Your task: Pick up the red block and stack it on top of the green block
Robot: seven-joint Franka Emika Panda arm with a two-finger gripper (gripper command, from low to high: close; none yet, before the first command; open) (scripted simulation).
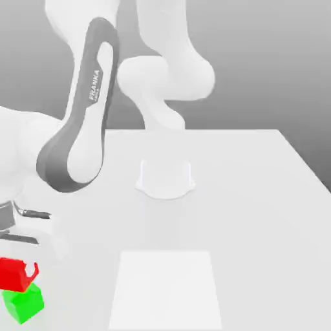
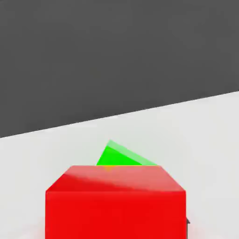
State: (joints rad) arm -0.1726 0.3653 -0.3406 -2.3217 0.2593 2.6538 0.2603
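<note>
Partner: What could go wrong for you here?

Me: The red block (image 1: 11, 275) sits just over the green block (image 1: 24, 304), toward 11 o'clock of it in the exterior view. If it is off-centre, it could tip and drop to the counter (image 1: 258, 258). The two are turned differently, so a corner may overhang with little under it. If I brush it while lifting clear, I could drag it off.

Partner: Are they touching?

Me: I can't tell whether red bears on green or hangs slightly above.

Partner: And your grip?

Me: I cannot tell whether my fingers (image 1: 29, 269) are spread or pinching the red block. It lies right at their tips, toward 7 o'clock from my wrist in the exterior view.
</note>
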